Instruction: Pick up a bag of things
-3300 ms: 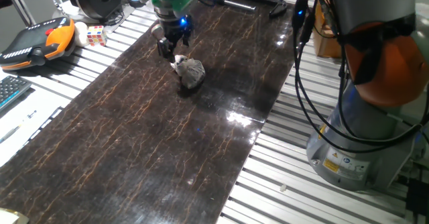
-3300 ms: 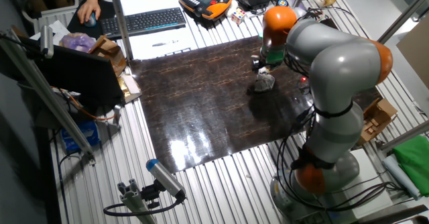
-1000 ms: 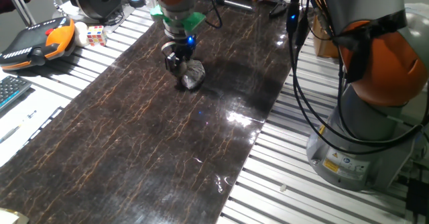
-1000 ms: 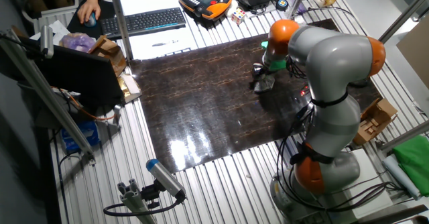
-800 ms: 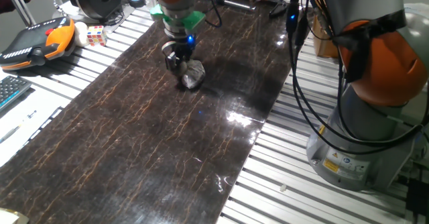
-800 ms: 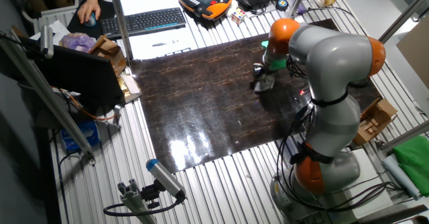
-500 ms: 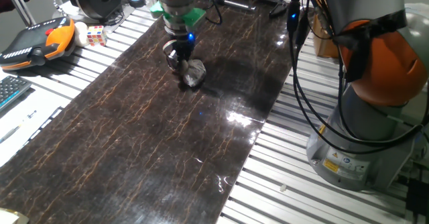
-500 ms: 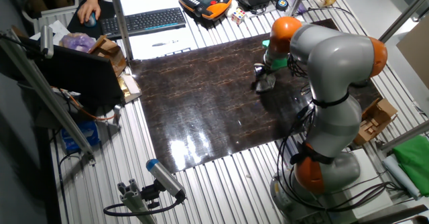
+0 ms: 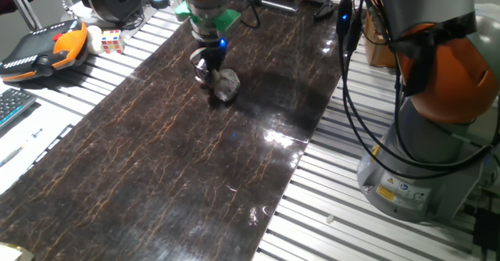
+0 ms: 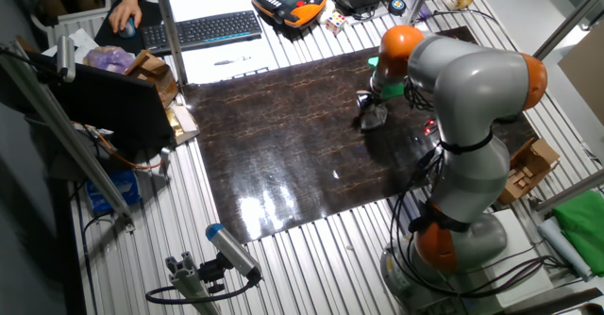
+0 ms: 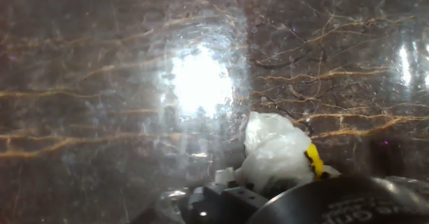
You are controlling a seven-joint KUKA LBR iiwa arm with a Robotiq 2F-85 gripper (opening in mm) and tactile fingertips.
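The gripper (image 9: pixel 209 67) is positioned low over the dark marbled mat (image 9: pixel 156 159) that covers the middle of the slatted aluminium table (image 9: pixel 328 214). The bag of things (image 9: pixel 226 84) is located at the fingertips, at the far half of the mat as seen in one fixed view; its silvery, wrinkled body extends to the right of the gripper and sits close to the mat surface. Whether the bag rests on the mat or is raised just clear of it cannot be determined. In the other fixed view, the gripper (image 10: pixel 370 109) and the bag of things (image 10: pixel 375 115) appear together near the middle of the mat. In the hand view, the bag of things (image 11: pixel 275 153) appears as white crumpled plastic with a yellow spot at its right edge, directly against the gripper body, and the jaws are pinching it. A strong light reflection lies on the mat (image 11: pixel 201 83). An orange teach pendant (image 9: pixel 43 48) and a small multicoloured cube (image 9: pixel 112 41) lie on the table beside the mat, well apart from the bag. A keyboard (image 10: pixel 203 30) lies on the table beyond the mat.
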